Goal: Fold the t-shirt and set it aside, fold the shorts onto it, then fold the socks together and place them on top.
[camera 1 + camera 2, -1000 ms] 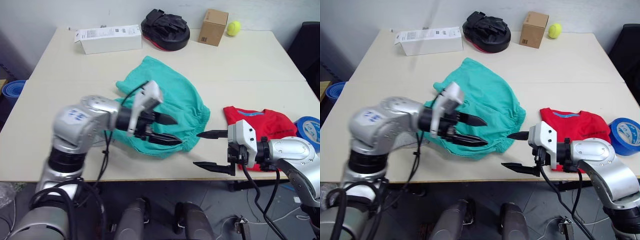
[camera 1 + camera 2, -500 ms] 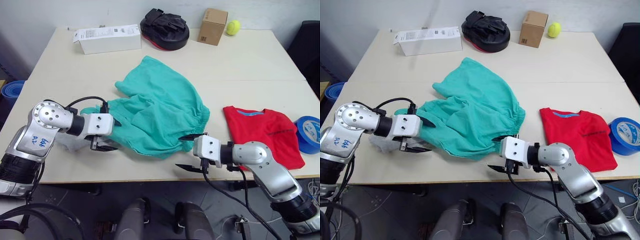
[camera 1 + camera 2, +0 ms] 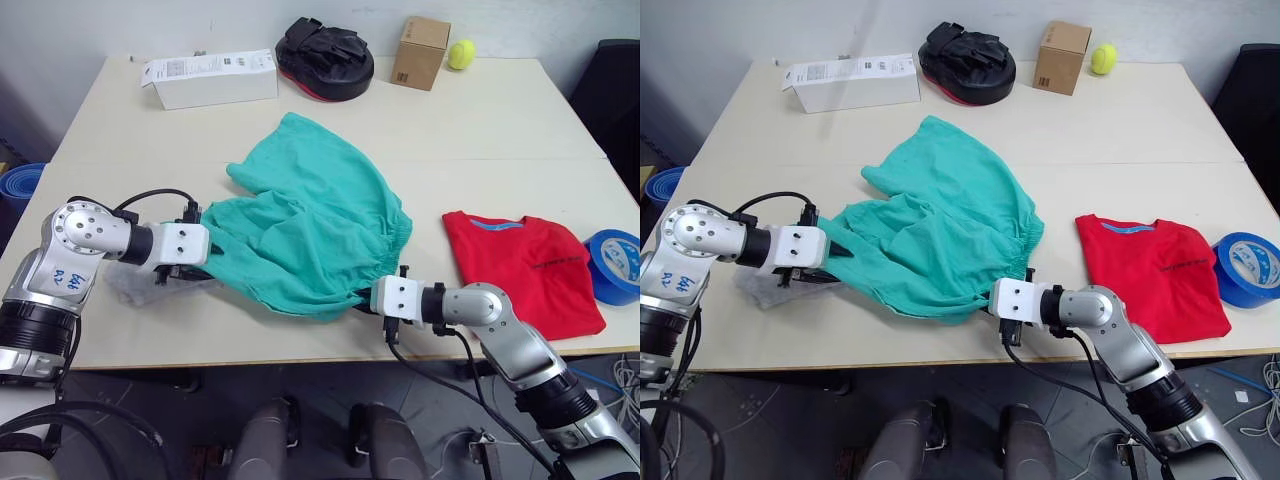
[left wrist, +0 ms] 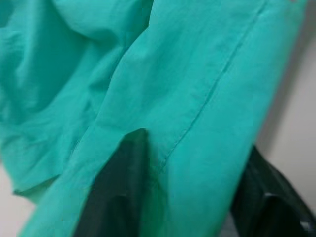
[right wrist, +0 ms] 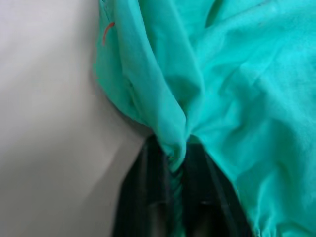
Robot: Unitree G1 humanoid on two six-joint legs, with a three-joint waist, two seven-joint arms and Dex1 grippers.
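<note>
The teal-green shorts lie spread and rumpled in the middle of the table. My left gripper is at their left edge. In the left wrist view a fold of the shorts fills the gap between its dark fingers, and it is closing on the fabric. My right gripper is at the near right corner, and its fingers pinch a bunched fold of teal cloth. The red t-shirt lies folded at the right. A light grey piece of the socks peeks out under my left forearm.
Along the far edge stand a white carton, a black padded mitt, a cardboard box and a yellow tennis ball. A blue tape roll sits by the t-shirt. The table's near edge runs just below both grippers.
My left arm came down from above the shorts to their left edge. My right arm swung left to the near right corner. My right gripper went from open to shut on the fabric, and my left is still closing.
</note>
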